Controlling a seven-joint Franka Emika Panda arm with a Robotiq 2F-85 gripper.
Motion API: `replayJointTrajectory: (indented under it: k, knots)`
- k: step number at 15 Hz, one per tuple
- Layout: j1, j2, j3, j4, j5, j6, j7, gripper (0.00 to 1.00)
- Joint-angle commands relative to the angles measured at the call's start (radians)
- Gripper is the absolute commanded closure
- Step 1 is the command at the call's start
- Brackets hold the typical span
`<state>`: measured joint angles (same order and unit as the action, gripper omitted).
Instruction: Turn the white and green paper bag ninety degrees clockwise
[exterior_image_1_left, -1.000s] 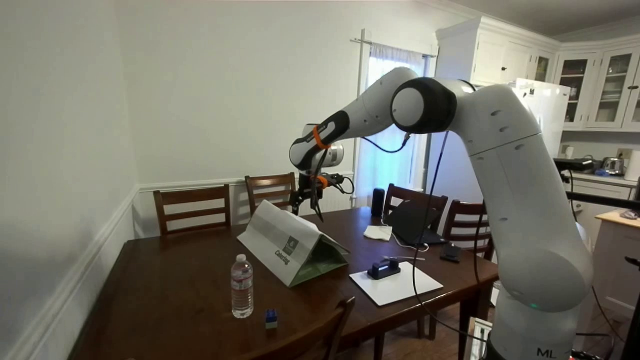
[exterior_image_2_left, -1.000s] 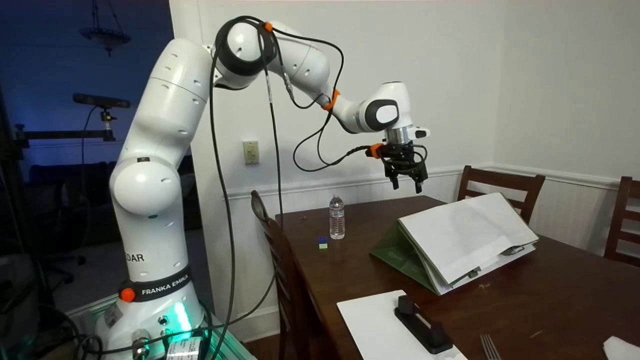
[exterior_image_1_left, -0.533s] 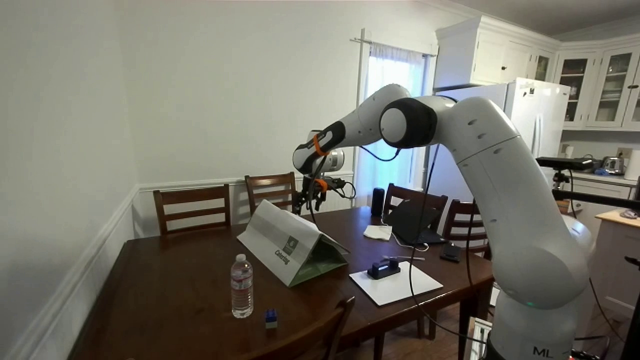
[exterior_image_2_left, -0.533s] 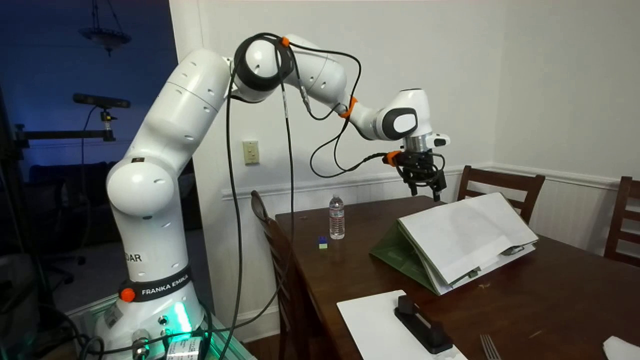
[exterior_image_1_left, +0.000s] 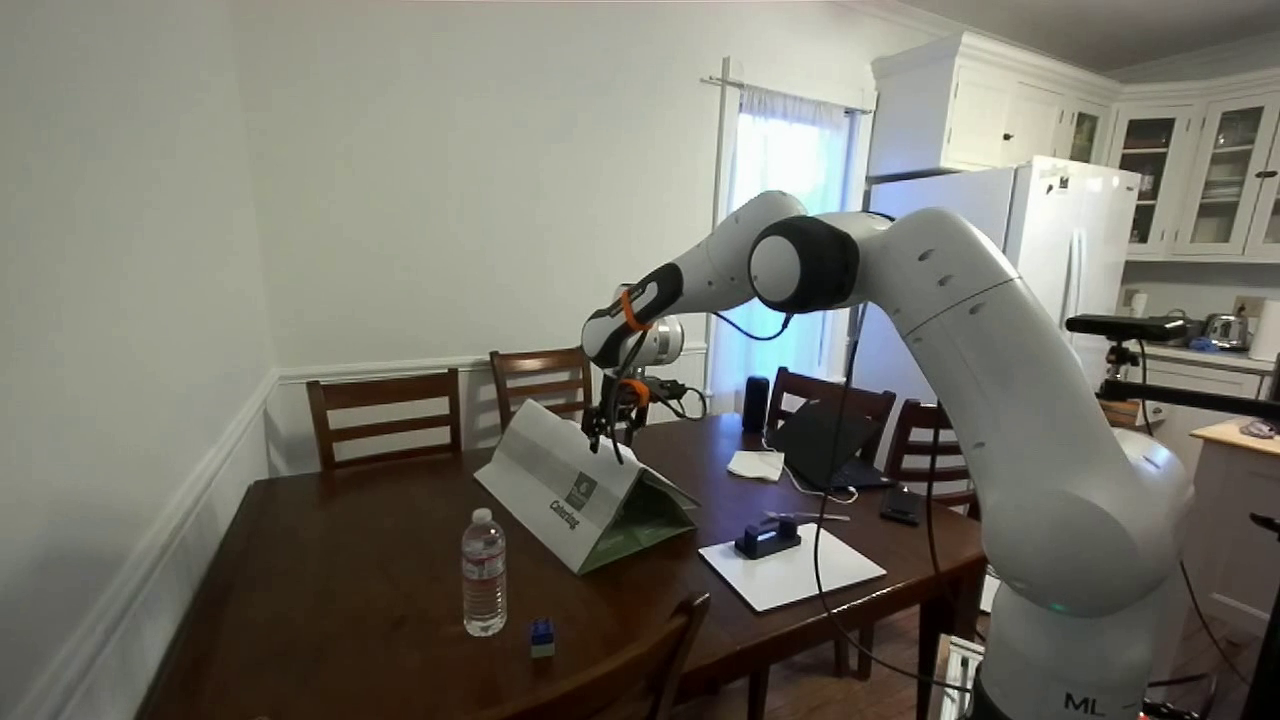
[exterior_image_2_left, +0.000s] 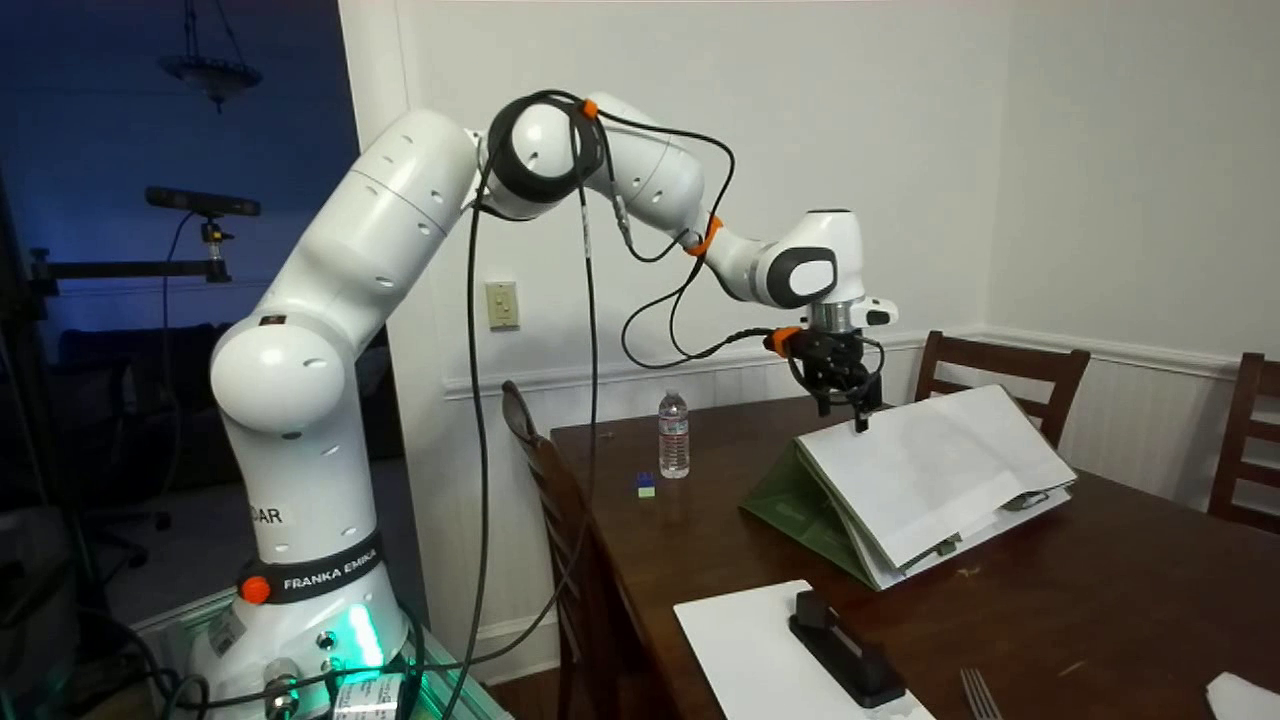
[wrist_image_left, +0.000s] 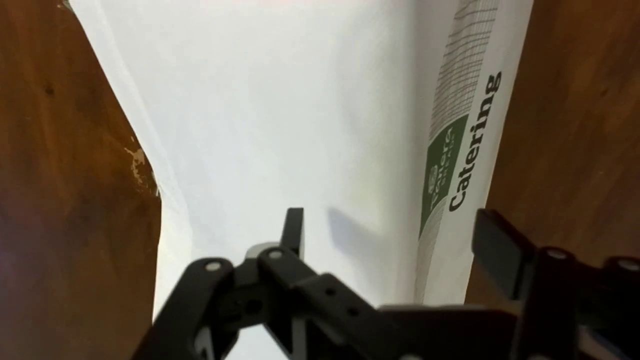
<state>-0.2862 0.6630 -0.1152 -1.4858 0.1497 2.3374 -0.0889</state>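
Observation:
The white and green paper bag (exterior_image_1_left: 548, 487) lies on the table like a tent, its ridge up and its printed "Catering" face sloping down. In an exterior view its plain white face (exterior_image_2_left: 935, 465) and green end show. My gripper (exterior_image_1_left: 612, 438) points down at the bag's ridge; it also shows in an exterior view (exterior_image_2_left: 843, 415). In the wrist view the jaws (wrist_image_left: 390, 220) are wide apart with nothing gripped. The bag (wrist_image_left: 280, 125) fills the middle there, its ridge between the two fingers. One finger casts a shadow on the white face. Contact with the bag cannot be told.
A clear water bottle (exterior_image_1_left: 485, 575) and a small blue block (exterior_image_1_left: 542, 637) stand near the bag. A white board (exterior_image_1_left: 820, 575) carries a black object (exterior_image_1_left: 768, 537). A laptop (exterior_image_1_left: 825, 445), napkin (exterior_image_1_left: 756, 465) and fork (exterior_image_2_left: 980, 692) are also on the table. Chairs surround it.
The arm has reached farther out over the table and come down, bringing my gripper from above and beside the bag to its ridge. The bag has not moved.

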Motion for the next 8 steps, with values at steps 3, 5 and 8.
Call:
replayJointTrajectory:
  k: [3, 5, 8]
  knots:
    - [-0.009, 0.027, 0.012, 0.011, 0.008, 0.022, 0.012, 0.59]
    - [0.009, 0.024, -0.003, 0.001, 0.0, 0.034, 0.059, 0.73]
    - [0.04, 0.022, -0.03, -0.015, -0.007, 0.065, 0.177, 0.91]
